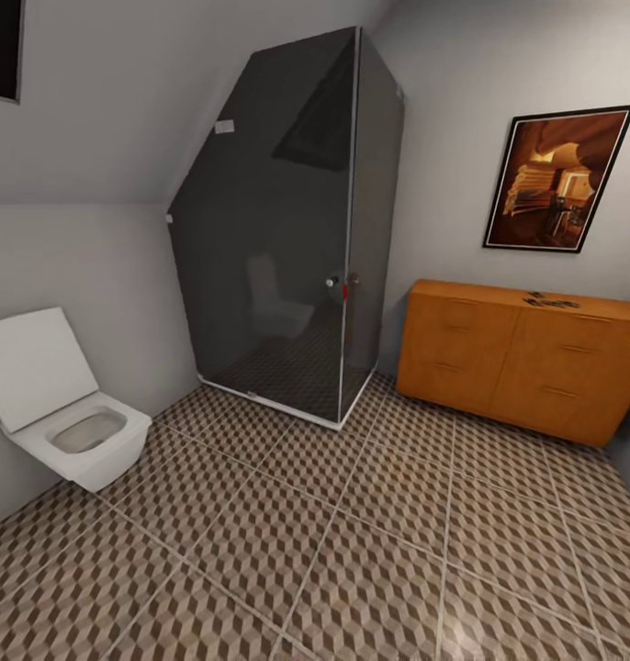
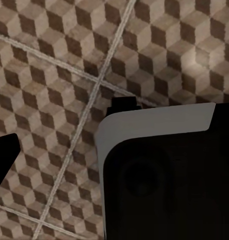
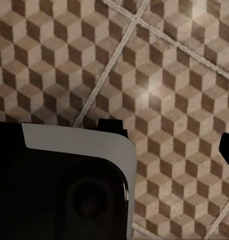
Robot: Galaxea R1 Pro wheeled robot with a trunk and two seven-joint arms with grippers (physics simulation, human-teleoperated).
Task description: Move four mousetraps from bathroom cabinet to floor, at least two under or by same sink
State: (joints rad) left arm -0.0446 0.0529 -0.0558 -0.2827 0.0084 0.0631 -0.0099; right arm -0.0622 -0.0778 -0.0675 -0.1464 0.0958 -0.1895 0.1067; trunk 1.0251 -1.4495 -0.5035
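Head view, left to right. Square white toilet point(image 1: 72, 431) mounted on the left wall, lid up against the wall, bowl open. Centre, in the far corner under the sloped ceiling: dark glass shower enclosure point(image 1: 287, 229), with two small knobs point(image 1: 343, 280) at its door edge and darker tiles inside. Right of it, against the right-hand wall: low orange wooden cabinet point(image 1: 522, 358) with drawer fronts and slim handles. A few small dark items point(image 1: 551, 299) lie on its top near the back; too small to tell what they are. Above the cabinet hangs a black-framed picture point(image 1: 558, 179) in orange-brown tones.

Bathroom floor point(image 1: 352, 542): large tiles with brown, beige and cream cube print, pale grout lines, running from toilet to cabinet.

Left wrist view: same cube-pattern floor point(image 2: 54, 60) below the camera; a dark rounded housing with a pale edge point(image 2: 164, 175) takes up the near part of the frame, and a black shape point(image 2: 3, 155) juts in at one edge. Left pincer state: cannot tell.

Right wrist view: floor point(image 3: 164, 75) again, a like housing point(image 3: 59, 185) close up, a black tip point(image 3: 227, 150) at the edge. Right pincer state: cannot tell.
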